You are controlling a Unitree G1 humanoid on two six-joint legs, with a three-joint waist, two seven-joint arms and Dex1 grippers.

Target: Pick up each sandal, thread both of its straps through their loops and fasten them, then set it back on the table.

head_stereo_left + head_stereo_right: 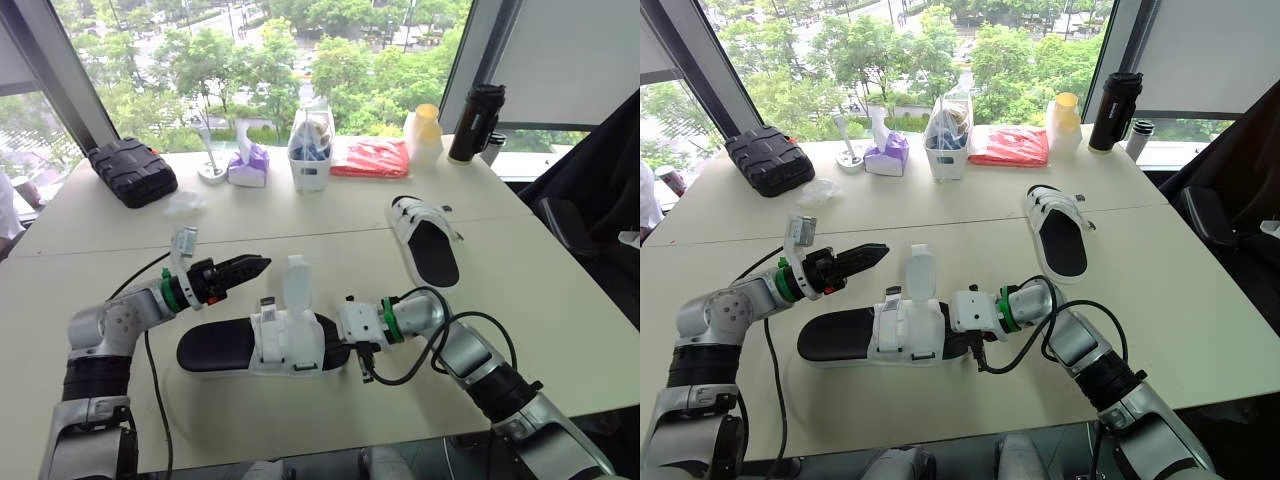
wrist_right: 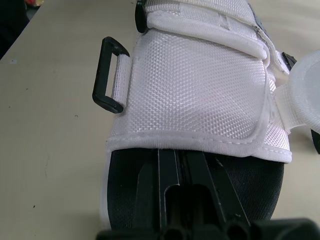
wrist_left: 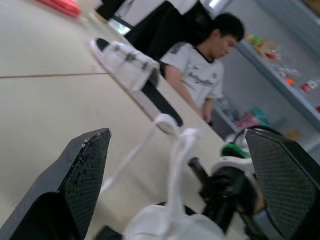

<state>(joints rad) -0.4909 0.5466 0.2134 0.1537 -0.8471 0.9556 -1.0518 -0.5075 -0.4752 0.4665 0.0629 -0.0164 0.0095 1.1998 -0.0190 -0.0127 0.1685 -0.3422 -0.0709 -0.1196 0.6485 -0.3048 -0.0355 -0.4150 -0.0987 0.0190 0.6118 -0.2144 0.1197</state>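
Overhead, left tool (image 1: 262, 264) seems closed; its wrist view shows it apart; right tool (image 2: 182, 160) clamps sandal (image 1: 290, 340).

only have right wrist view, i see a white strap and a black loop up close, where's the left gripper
observer: The left gripper points at the near sandal from the robot's left. Its fingers are open, holding nothing.
operator: any strap loose on it
observer: Yes, one strap stands upright at the sandal's middle, its end free.
operator: and the other sandal
observer: The far sandal lies flat on the table, ahead to the robot's right, its straps lying across it.
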